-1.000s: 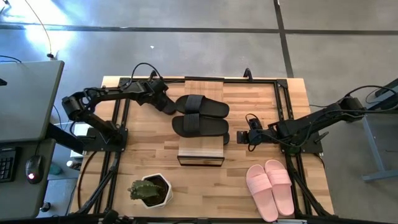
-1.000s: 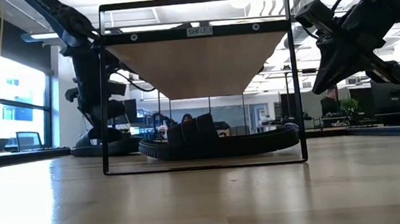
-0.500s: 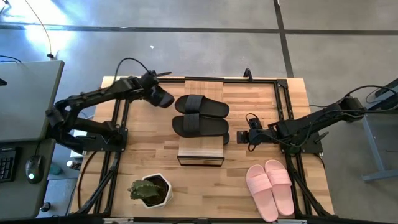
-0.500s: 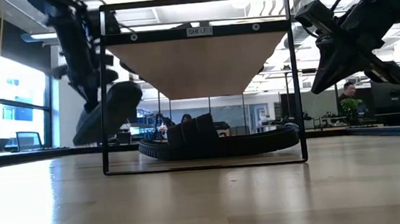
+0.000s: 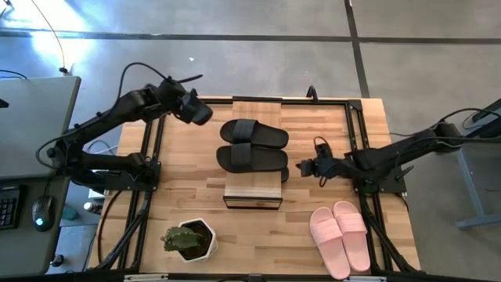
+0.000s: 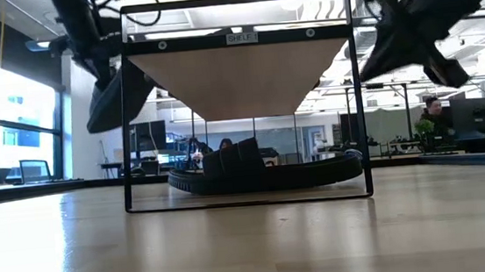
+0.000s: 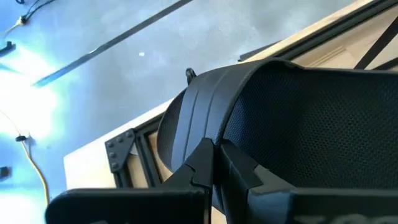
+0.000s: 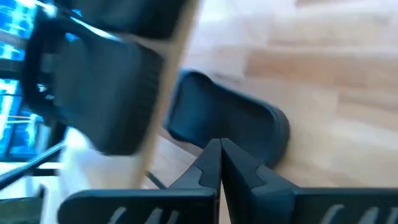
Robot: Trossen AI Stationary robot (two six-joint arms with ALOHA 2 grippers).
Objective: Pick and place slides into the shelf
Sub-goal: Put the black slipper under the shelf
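the left gripper (image 5: 196,112) had its fingers (image 7: 205,163) closed together on the edge of one black slide (image 7: 280,118), holding it in the air above the far left part of the table (image 5: 329,141), just beside the far left corner of the shelf (image 5: 252,191); in the low view that slide (image 6: 116,99) hung tilted, one end up by the shelf's top rail and the other drooping lower. the right gripper (image 5: 307,167) hovered just off the shelf's right side, its fingers (image 8: 214,163) pressed shut with nothing between them, pointing toward another black slide (image 8: 227,124) that lay on the table under the shelf's edge. counted out: two black slides (image 5: 252,146) lay side by side on the shelf's light-wood top, long axes running left to right across the table; one lay lower down, showing under the plank in the low view (image 6: 263,173); one was in the left fingers. two pink slides (image 5: 340,236) lay as a pair at the near right of the table, long axes running roughly near to far and slightly angled. one potted plant (image 5: 189,240) stood at the near left. a small label on the shelf's top rail (image 6: 240,37) read "shelf".
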